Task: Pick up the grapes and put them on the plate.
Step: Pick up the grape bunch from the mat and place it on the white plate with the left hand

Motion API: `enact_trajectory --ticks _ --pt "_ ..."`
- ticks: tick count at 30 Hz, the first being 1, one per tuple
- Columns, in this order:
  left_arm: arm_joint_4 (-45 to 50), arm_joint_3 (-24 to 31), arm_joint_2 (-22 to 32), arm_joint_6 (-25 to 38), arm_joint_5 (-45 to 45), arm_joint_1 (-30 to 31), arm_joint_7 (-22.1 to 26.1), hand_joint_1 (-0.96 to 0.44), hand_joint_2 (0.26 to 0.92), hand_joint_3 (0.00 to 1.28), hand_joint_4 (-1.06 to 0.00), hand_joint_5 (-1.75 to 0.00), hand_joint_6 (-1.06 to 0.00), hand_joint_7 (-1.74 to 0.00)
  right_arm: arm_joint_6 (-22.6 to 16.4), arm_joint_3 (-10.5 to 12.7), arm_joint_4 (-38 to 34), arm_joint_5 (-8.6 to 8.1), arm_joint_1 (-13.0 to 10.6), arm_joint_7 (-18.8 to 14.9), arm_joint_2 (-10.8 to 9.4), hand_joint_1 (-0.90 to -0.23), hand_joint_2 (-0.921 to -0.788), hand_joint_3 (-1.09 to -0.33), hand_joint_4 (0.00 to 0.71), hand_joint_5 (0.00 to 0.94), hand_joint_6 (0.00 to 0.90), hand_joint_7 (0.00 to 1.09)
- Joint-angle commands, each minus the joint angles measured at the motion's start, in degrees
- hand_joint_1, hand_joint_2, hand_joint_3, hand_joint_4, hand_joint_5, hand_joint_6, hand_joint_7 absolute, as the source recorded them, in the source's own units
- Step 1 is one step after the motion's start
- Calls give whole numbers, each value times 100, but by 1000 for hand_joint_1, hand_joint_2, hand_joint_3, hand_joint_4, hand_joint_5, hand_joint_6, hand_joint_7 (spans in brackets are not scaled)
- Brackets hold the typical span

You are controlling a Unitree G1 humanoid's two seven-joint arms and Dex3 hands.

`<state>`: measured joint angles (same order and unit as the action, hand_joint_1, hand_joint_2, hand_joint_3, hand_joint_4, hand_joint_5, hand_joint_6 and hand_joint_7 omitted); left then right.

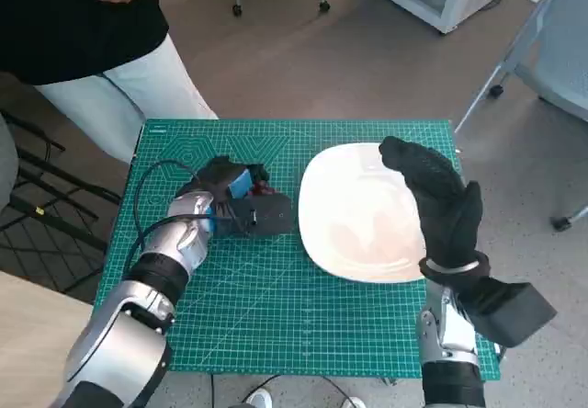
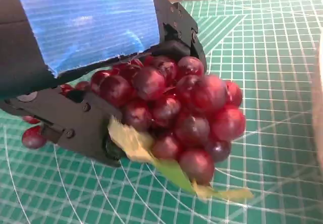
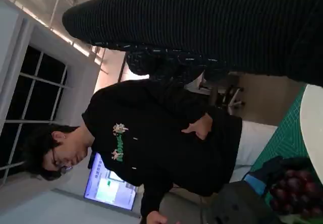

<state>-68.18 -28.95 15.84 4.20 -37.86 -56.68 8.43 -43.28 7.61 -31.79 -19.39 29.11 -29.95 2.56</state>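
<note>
A bunch of dark red grapes [image 2: 176,108] with a yellow-green leaf is gripped by my left hand [image 1: 234,197] just above the green mat, left of the plate. Only a bit of the grapes [image 1: 264,187] shows in the head view; they appear too in the right wrist view as grapes [image 3: 292,191]. The white plate [image 1: 354,215] lies on the right half of the mat and holds nothing. My right hand [image 1: 441,201] in the black glove hovers over the plate's right side, fingers together, holding nothing.
The green cutting mat [image 1: 266,298] covers the small table. A person in a black top and white trousers [image 1: 110,50] stands at the far left corner. Chair legs on wheels [image 1: 496,86] stand on the floor at the right.
</note>
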Motion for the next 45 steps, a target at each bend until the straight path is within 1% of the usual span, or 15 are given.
enact_trajectory --ticks 1,10,14,18,22,31,35,39,45 --pt "-11 -65 -18 125 -11 121 156 3 919 199 -479 -1526 -582 -1052 70 17 -63 -10 -20 -4 -6 -672 -921 -740 409 9 8 544" --pt "51 -38 15 100 31 139 160 3 921 194 -453 -1581 -620 -997 80 23 -82 -22 9 -11 -6 -670 -921 -738 409 9 6 546" --pt "30 -33 29 47 39 156 144 2 921 193 -470 -1507 -590 -1091 77 23 -89 -23 11 -14 -10 -670 -921 -736 409 9 5 547" --pt "2 -27 40 -2 48 168 133 1 921 177 -500 -1499 -599 -1056 79 25 -89 -33 10 -23 -8 -668 -921 -736 409 8 5 548" --pt "-15 -13 45 -19 68 174 134 0 921 167 -525 -1463 -592 -1072 74 27 -85 -35 6 -27 -4 -667 -921 -737 410 8 4 549" --pt "3 14 70 -65 102 198 115 0 921 160 -531 -1455 -603 -1062 46 30 -104 -7 14 -11 -4 -666 -921 -737 414 10 2 552" --pt "14 18 84 -83 108 193 134 0 921 163 -520 -1479 -613 -1038 41 28 -108 -6 17 -14 -6 -666 -921 -737 414 10 2 553" --pt "135 38 111 -54 133 184 222 1 921 176 -485 -1528 -624 -1012 40 26 -101 -4 15 -10 -8 -666 -921 -737 414 10 2 554" --pt "809 108 242 126 189 257 479 4 921 195 -445 -1588 -631 -984 37 33 -113 -5 19 -9 -4 -666 -921 -737 415 10 1 555"
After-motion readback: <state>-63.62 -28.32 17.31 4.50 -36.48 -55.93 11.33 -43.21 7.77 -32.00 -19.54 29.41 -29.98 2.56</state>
